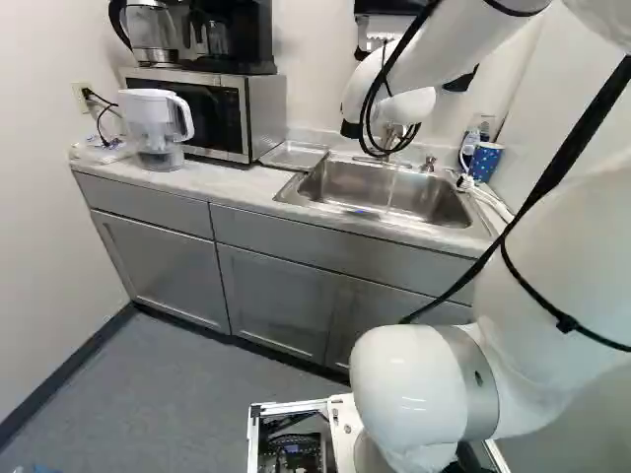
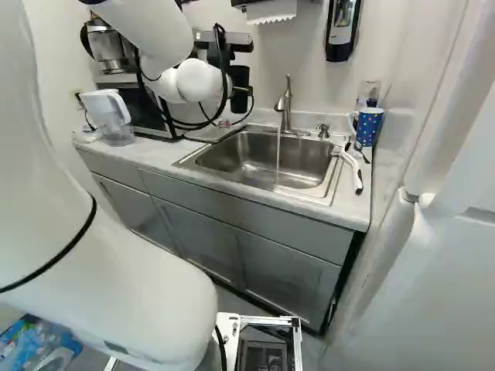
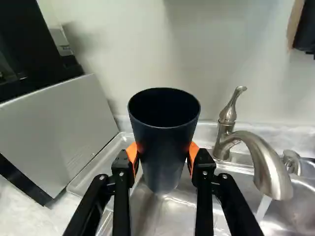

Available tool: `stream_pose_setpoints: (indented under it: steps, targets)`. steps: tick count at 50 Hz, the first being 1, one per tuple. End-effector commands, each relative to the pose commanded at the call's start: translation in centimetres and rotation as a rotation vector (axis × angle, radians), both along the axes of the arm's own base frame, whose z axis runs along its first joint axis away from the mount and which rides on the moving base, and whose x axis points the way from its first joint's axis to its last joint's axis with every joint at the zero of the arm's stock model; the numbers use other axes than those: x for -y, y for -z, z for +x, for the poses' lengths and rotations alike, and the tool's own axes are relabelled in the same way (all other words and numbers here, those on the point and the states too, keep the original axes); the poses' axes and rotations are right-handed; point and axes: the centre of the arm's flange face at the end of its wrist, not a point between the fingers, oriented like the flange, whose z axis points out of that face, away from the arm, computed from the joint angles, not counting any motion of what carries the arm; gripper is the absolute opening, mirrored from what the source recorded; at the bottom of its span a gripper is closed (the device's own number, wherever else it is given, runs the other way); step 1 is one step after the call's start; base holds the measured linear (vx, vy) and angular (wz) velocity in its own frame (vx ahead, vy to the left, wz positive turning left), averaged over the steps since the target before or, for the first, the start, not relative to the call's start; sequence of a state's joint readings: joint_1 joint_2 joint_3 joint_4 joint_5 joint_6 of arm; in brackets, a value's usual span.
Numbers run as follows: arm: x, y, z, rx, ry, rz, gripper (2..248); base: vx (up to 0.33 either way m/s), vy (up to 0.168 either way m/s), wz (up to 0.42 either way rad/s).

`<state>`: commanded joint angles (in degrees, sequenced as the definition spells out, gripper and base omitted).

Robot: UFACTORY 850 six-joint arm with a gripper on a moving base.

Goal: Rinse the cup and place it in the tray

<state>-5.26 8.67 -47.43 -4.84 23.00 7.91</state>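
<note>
Dark cup (image 3: 165, 147) held upright; shallow tray (image 1: 293, 155) beside sink (image 1: 340, 189)

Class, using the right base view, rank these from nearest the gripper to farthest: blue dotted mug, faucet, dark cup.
1. Dark cup: held between the fingers of the gripper.
2. Faucet: behind the sink, water running.
3. Blue dotted mug: on the counter, beyond the sink's right side.

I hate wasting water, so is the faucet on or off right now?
On: a stream of water falls from the faucet into the sink.
</note>
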Motion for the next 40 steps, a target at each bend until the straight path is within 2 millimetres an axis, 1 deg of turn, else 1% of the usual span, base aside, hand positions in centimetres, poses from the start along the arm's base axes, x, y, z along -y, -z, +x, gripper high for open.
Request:
stream_pose_setpoints:
  steps: [6, 30, 40]
  targets:
    - [0.0, 0.0, 0.0, -0.004, -0.012, -0.062, 119, 0.000, 0.000, 0.000]
    - [0.0, 0.0, 0.0, -0.004, -0.012, -0.062, 119, 0.000, 0.000, 0.000]
    - [-0.6, -0.1, 1.3, -0.005, -0.028, -0.062, 119, 0.000, 0.000, 0.000]
